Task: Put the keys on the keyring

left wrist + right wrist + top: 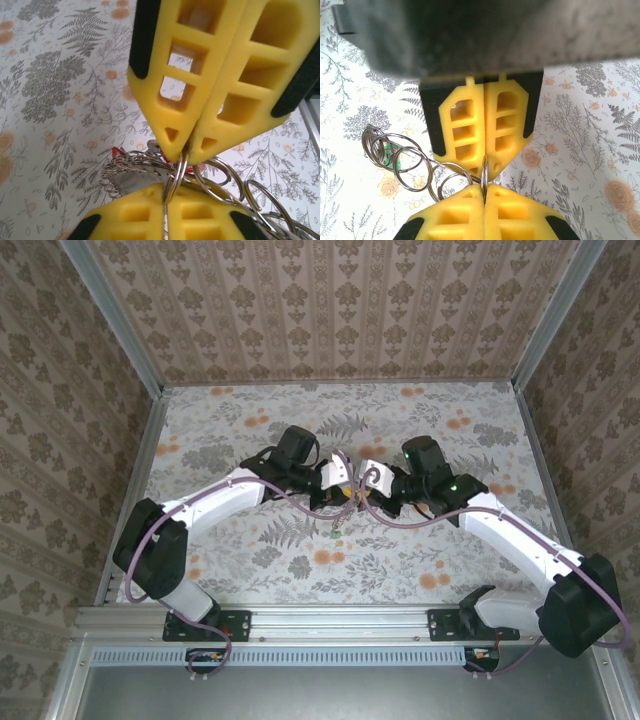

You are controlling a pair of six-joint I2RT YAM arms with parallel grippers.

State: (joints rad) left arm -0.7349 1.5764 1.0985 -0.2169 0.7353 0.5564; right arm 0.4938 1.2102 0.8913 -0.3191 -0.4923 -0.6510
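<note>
Presently, the keyring (420, 167) is held off the table (600, 150), carried between both hands. It presents as a chain of thin, interlinked, silvery wire rings.

State of the hands:
- Left hand (165, 196): fingers pressed together, clamped on 1 ring of the keyring, which stands edge-on in the seam between them.
- Right hand (484, 195): fingers pressed together, clamped on the same ring or its immediate neighbour; the views do not separate the 2. Its fingertips meet the left hand tip to tip.

Location of parts, referenced to the left hand:
- The free length of the keyring trails away from the left hand to both sides, clear of both sets of fingers.
- 1 green key (395, 152) sits among the rings at the chain end farthest from the left hand.
- 1 red key (117, 151) sits among the rings near the left hand.

Handling assessment:
- Weight: judged very light; load on either hand is negligible.
- Stiffness: each ring is likely stiff and springy, but the chain as a whole is limp and will swing and bunch when moved.
- Surface: smooth metal wire, likely slippery; a ring gripped edge-on may pivot or roll between the pads.
- Fragility: low.
- Recommended hold: grip 1 ring across its wire, flat between the pads, close to the fingertips. Take each key by its plastic head, leaving the eye free for threading.
</note>
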